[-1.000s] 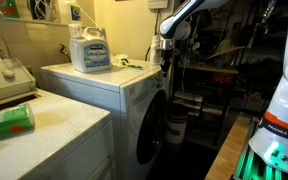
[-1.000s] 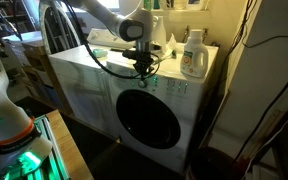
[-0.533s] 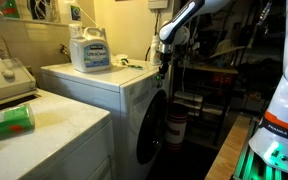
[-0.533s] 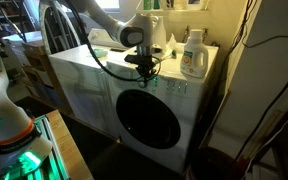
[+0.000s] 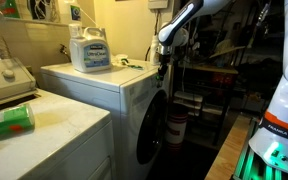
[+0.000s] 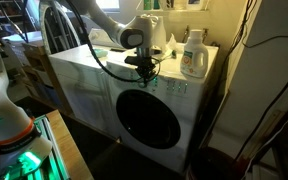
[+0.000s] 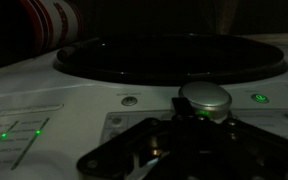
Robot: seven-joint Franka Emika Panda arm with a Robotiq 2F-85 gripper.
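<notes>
The end effector (image 6: 144, 72) hangs pointing down over the front edge of the washing machine's tabletop (image 6: 84, 56), about midway along that edge. Its tips are level with the control strip that runs just under the edge. In the wrist view the end effector (image 7: 184, 135) shows only as a dark shape at the bottom of the frame. Its fingers are together, and nothing shows between them.

The thing nearest it is a round silver knob (image 7: 204, 96) on the control strip, just ahead of the fingertips. Contact cannot be made out. The knob sits above the round glass door (image 7: 169, 58), with a small green lamp (image 7: 259, 98) beside it. The arm probably comes in from above so the fingers face the panel squarely.

A detergent bottle (image 6: 192, 55) stands upright near a back corner of the tabletop, well apart from the end effector and clear of the arm's path. A green bottle (image 5: 9, 120) lies on its side on the neighbouring machine.
</notes>
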